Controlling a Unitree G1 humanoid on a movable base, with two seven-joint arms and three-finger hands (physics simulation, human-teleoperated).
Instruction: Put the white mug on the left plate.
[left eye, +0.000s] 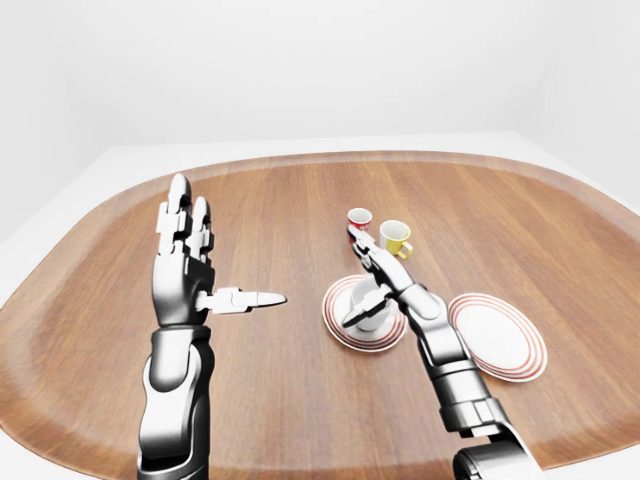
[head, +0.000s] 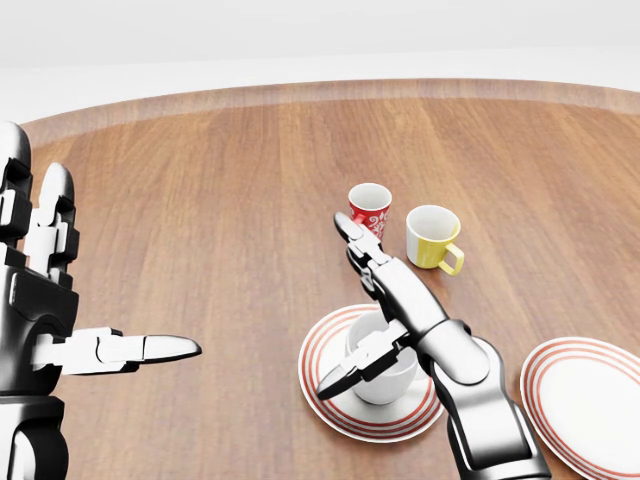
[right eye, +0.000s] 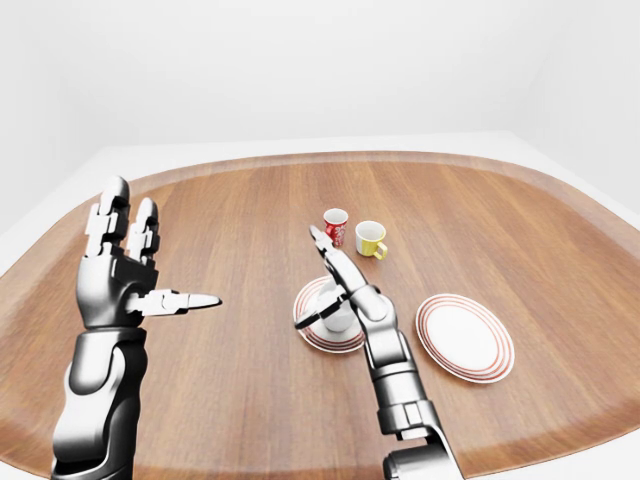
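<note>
Wooden and broad, the oval brown table (left eye: 300, 200) fills every view, and on it lie two white plates ringed in red, well apart from the raised left hand (left eye: 185, 265), whose fingers stand straight and spread, holding nothing. On the left red-rimmed plate (head: 325, 385) the small white ceramic mug (head: 385, 365) already stands upright, with the right hand (head: 385, 310) over it, fingers extended and thumb beside the rim, apparently loose rather than clamped. The right red-rimmed plate (head: 585, 400) is bare. Farther off stand a yellow mug (head: 433, 237) and a red patterned cup (head: 370, 208). Being glazed, the white mug probably feels rigid, light, slippery and chippable; gripping across its rim or body seems safest.
</note>
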